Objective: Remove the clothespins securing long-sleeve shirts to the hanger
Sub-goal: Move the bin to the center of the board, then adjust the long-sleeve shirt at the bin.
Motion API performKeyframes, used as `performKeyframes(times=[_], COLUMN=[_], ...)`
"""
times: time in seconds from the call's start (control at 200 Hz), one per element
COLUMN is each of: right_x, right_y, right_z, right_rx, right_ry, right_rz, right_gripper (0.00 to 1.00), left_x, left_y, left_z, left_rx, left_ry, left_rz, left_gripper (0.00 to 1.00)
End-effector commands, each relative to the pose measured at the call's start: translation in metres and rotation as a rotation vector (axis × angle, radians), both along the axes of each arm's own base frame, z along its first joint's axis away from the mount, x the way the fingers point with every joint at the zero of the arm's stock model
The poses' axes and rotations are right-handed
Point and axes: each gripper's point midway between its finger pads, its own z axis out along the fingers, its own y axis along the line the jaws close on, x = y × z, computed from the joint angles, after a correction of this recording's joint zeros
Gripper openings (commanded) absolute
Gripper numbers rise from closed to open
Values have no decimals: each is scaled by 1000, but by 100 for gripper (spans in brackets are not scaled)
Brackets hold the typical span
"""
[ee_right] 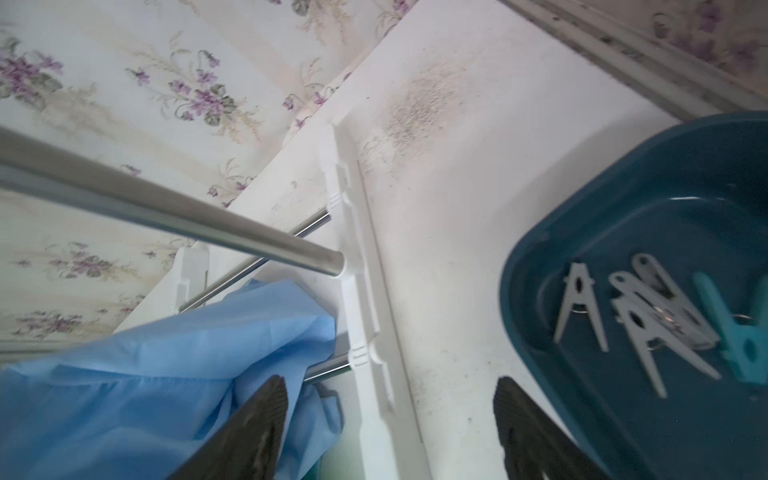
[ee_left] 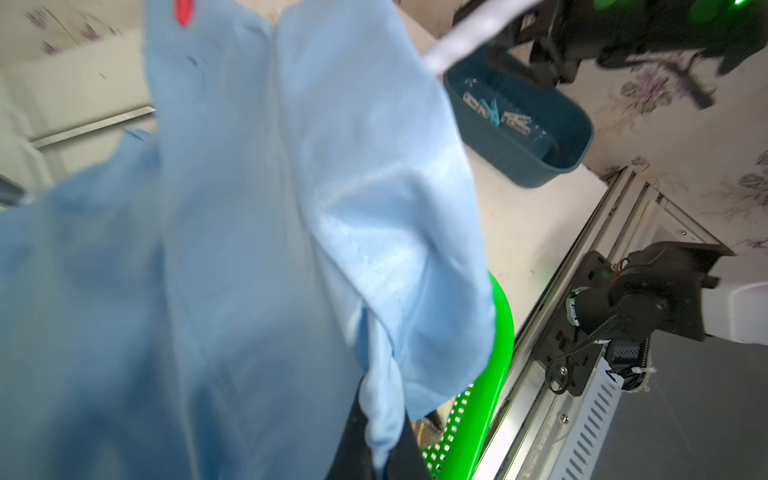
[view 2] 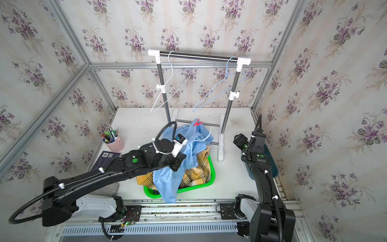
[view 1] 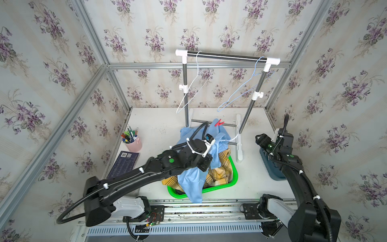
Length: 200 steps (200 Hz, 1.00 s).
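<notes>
My left gripper (view 1: pixel 204 166) (ee_left: pixel 382 451) is shut on a fold of the light blue long-sleeve shirt (view 1: pixel 192 184) (view 2: pixel 165 186), holding it up over the green basket (view 1: pixel 234 178). A red clothespin (view 1: pixel 218 123) (view 2: pixel 197 123) (ee_left: pixel 183 10) is clipped to the shirt's far top edge. A yellow plaid shirt (view 1: pixel 222 169) lies in the basket. My right gripper (view 1: pixel 259 139) (ee_right: pixel 390 415) is open and holds nothing, beside a dark teal bin (ee_right: pixel 582 232) holding several pale clothespins (ee_right: pixel 640 324). A white hanger (view 1: pixel 191 88) and a blue hanger (view 1: pixel 240 94) hang bare.
The clothes rack (view 1: pixel 226 56) stands at the back, its white feet (view 1: pixel 238 146) next to the basket. A pink cup of pens (view 1: pixel 133 144) and a dark book (view 1: pixel 123 164) sit at the left. A white hanger end (view 1: pixel 233 138) sticks out of the blue shirt.
</notes>
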Motion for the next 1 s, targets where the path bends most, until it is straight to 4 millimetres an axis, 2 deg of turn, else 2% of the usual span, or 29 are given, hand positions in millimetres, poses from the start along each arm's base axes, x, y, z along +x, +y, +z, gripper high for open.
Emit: performKeyframes(times=[0.0, 0.145, 0.285, 0.36, 0.545, 0.624, 0.704, 0.754, 0.854, 0.984, 0.994], right_x=[8, 13, 22, 35, 83, 102, 110, 110, 96, 63, 54], right_y=[22, 55, 91, 104, 128, 150, 181, 204, 257, 311, 323], right_z=[15, 39, 53, 58, 71, 74, 78, 81, 89, 98, 99], right_rx=[4, 11, -9, -3, 61, 96, 156, 195, 243, 356, 365], right_ry=[-38, -88, -137, -163, -243, -262, -283, -293, -316, -316, -314], right_rz=[71, 180, 252, 257, 239, 267, 323, 367, 497, 671, 704], right_gripper=[79, 80, 82, 83, 83, 82, 82, 82, 82, 82, 82], left_x=[-17, -26, -42, -50, -77, -88, -96, -97, -101, -91, -91], left_y=[42, 77, 92, 102, 118, 119, 119, 119, 116, 115, 114], left_z=[21, 90, 145, 167, 211, 227, 242, 250, 268, 291, 292], left_rx=[111, 87, 26, -4, -96, -146, -188, -200, -236, -249, -250], left_ry=[-32, -166, -291, -347, -416, -431, -451, -464, -500, -569, -573], left_rz=[-95, -143, -206, -209, -255, -289, -317, -322, -340, -305, -305], left_gripper=[0, 0, 0, 0, 0, 0, 0, 0, 0, 0, 0])
